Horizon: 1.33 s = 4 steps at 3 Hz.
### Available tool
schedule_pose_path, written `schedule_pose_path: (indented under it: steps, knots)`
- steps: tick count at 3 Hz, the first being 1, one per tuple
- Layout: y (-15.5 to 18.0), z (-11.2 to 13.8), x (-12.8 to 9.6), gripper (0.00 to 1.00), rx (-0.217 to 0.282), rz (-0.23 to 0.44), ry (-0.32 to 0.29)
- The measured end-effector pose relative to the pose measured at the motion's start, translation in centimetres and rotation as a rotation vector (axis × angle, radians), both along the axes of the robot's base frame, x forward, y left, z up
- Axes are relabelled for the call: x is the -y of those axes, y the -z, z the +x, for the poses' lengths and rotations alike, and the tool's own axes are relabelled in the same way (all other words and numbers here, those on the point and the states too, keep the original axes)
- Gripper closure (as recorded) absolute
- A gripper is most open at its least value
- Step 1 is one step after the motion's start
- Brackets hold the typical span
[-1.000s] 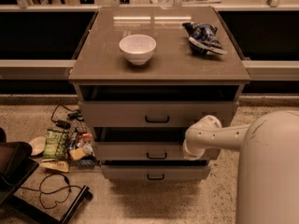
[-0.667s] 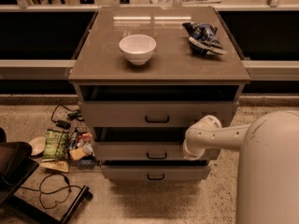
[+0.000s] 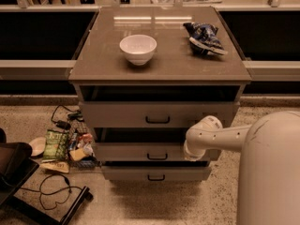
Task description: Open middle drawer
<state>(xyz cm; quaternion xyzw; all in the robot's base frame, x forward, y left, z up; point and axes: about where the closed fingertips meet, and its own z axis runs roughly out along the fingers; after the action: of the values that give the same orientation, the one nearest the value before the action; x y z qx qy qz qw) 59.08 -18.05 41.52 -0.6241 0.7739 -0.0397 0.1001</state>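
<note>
The middle drawer (image 3: pixel 140 152) is the second grey-beige front of the cabinet, with a small black pull handle (image 3: pixel 157 156). A dark gap shows above its front edge, so it stands out a little from the cabinet. My white arm reaches in from the right. Its end, the gripper (image 3: pixel 190 152), rests against the right part of the middle drawer's front, to the right of the handle. The top drawer (image 3: pixel 157 115) and the lowest drawer (image 3: pixel 156 174) sit above and below it.
A white bowl (image 3: pixel 138 48) and a blue snack bag (image 3: pixel 204 35) lie on the cabinet top (image 3: pixel 159 64). Snack packets (image 3: pixel 60 146), cables (image 3: pixel 51 191) and a black object (image 3: pixel 11 170) litter the floor at left. My white body (image 3: pixel 272 172) fills the lower right.
</note>
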Motion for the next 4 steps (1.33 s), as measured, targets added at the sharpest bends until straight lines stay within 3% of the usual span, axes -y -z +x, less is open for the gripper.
schedule_pose_path:
  steps: [1,2,4]
  knots:
    - [-0.02,0.00,0.00,0.11,0.000,0.000,0.000]
    - [-0.02,0.00,0.00,0.00,0.000,0.000,0.000]
    - [0.90,0.72,0.15,0.00,-0.028,0.017,0.003]
